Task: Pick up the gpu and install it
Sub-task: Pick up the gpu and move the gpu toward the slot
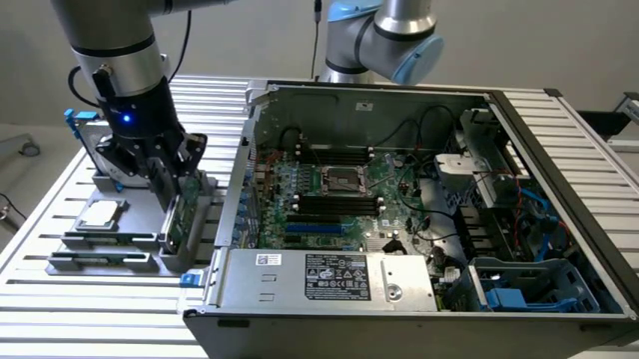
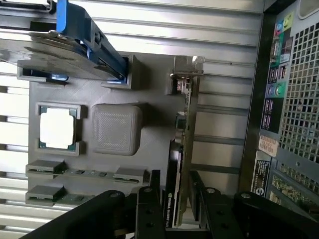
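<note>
The gpu (image 1: 185, 218) stands on edge in a slot of the grey parts holder (image 1: 120, 243), just outside the open computer case (image 1: 559, 187). In the wrist view the gpu (image 2: 182, 134) shows its black cooler on one face, green board on the other and the silver bracket at the far end. My gripper (image 1: 172, 187) is down over its upper edge. The two black fingers (image 2: 149, 204) stand part open on either side of the card, so the gripper (image 2: 177, 199) is not yet shut on it. The card still sits in the holder.
On the grey holder (image 2: 114, 129) lie a square silver CPU chip (image 1: 100, 215) (image 2: 57, 128) and memory sticks (image 1: 100, 262). A hard drive with blue rails (image 2: 75, 45) stands behind. The motherboard (image 1: 330, 194) lies exposed inside the case, whose rear panel (image 2: 294, 99) is close beside the card.
</note>
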`<action>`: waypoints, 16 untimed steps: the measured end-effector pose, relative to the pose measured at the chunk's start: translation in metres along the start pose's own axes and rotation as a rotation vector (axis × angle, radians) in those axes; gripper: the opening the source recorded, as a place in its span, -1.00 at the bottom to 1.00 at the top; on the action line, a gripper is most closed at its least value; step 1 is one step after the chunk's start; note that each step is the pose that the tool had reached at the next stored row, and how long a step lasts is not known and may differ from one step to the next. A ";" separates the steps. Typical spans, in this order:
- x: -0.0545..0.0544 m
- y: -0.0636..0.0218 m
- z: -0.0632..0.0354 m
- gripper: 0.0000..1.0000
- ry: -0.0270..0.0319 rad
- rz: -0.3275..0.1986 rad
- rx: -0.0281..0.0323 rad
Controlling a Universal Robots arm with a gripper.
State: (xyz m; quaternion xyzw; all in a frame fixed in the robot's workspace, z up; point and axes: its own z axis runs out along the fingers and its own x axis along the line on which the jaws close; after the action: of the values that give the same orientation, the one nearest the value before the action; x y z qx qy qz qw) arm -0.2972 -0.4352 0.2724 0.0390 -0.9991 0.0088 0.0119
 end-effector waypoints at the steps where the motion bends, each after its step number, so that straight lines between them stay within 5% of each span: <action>1: 0.000 0.0000 0.0016 -0.28 -0.0009 0.003 0.0000; 16: 0.000 0.0003 0.0187 -0.28 -0.0202 0.038 0.0021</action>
State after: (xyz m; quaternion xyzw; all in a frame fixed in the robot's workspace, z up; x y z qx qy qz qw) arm -0.2976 -0.4353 0.2537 0.0203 -0.9997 0.0097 0.0016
